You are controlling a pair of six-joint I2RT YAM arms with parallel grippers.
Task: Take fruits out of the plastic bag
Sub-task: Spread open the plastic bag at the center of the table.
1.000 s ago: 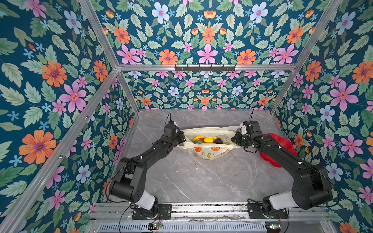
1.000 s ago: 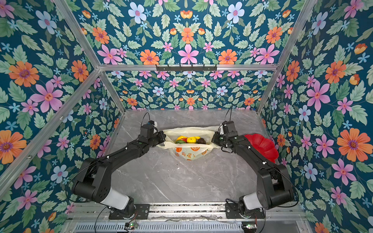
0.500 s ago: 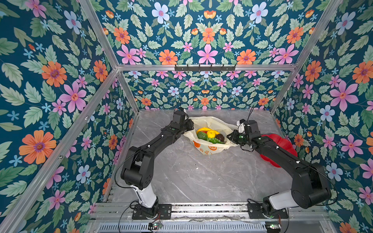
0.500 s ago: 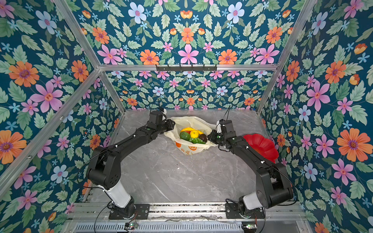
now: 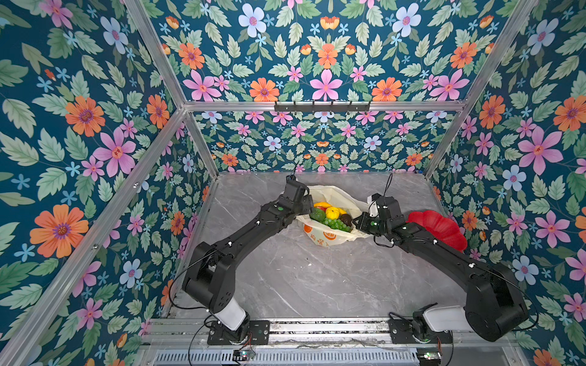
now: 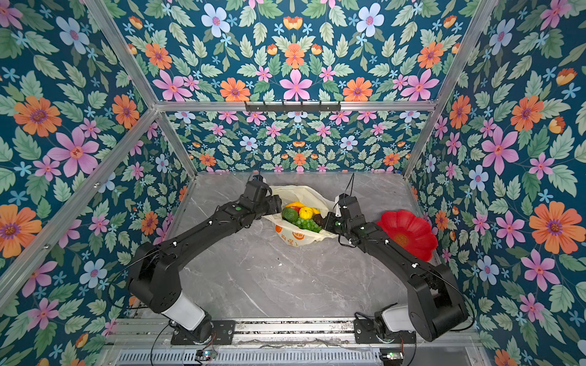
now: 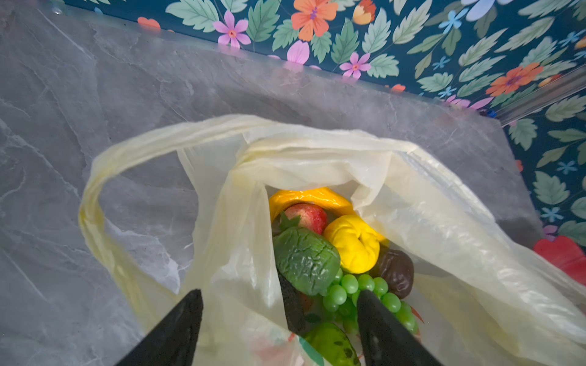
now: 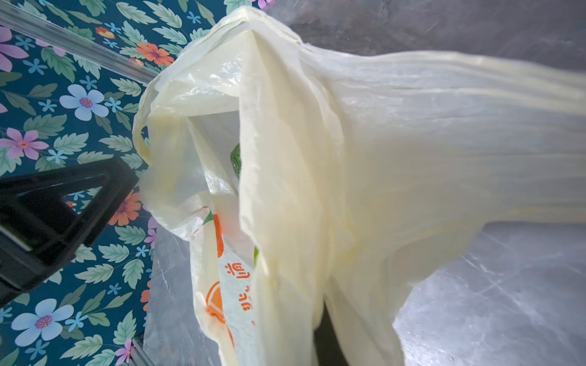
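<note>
the plastic bag sits toward the back of the grey marble worktop, between the two arms, its mouth gaping upward. the fruits are all inside it, heaped together.

from the left wrist view i can pick out:
- a yellow banana curled at the back
- a red strawberry tucked under it
- a yellow lemon
- a wrinkled green fruit
- a green grape bunch
- a dark brown fruit against the far film
- a bright green fruit lowest down

the left end effector hangs at the bag's mouth with its fingers spread wide. one finger is outside the bag wall and the other is over the grapes, and they pinch nothing. one loop handle droops slack onto the worktop beside it.

the right end effector is at the opposite rim, pressed together on the bag's film. the film runs taut toward it in the right wrist view, and that side is held up.

a red flower-shaped dish lies on the worktop just behind the right arm, apart from the bag.
</note>
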